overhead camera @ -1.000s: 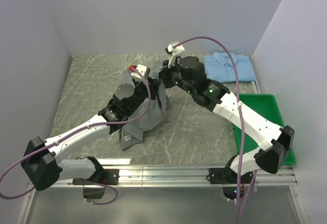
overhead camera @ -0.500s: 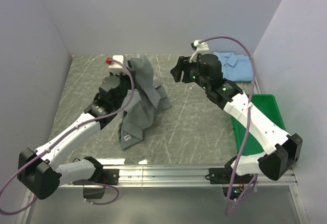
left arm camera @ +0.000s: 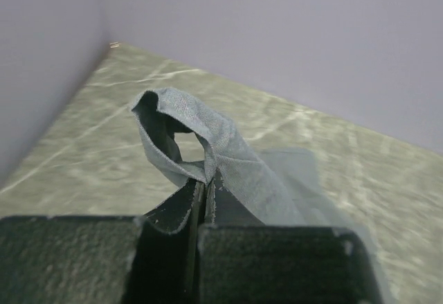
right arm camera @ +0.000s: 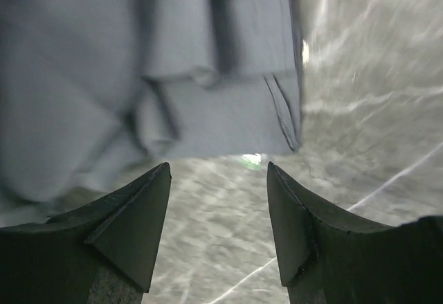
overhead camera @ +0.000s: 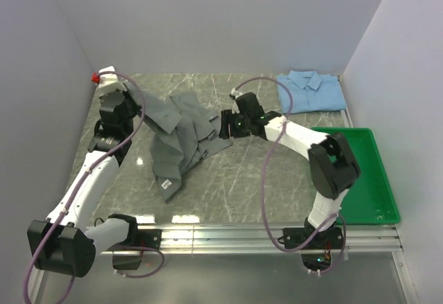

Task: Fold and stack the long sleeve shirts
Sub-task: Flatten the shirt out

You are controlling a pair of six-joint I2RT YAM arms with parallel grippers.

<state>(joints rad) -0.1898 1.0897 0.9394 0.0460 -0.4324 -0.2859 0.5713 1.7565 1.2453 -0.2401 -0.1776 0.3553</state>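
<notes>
The grey long sleeve shirt lies crumpled and stretched over the left middle of the table. My left gripper is at the far left back, shut on a corner of it. In the left wrist view a loop of the grey cloth sticks out past the closed left gripper. My right gripper is low beside the shirt's right edge, open and holding nothing. The right wrist view shows the right gripper over bare table, just short of the grey shirt. The light blue shirt lies folded at the back right.
A green tray sits along the right side of the marble table. Walls close in the left, back and right. The left gripper is close to the left wall.
The left arm swung left and back, pulling the grey shirt out sideways. The right gripper let go of the shirt, opened, and came down beside its right edge.
</notes>
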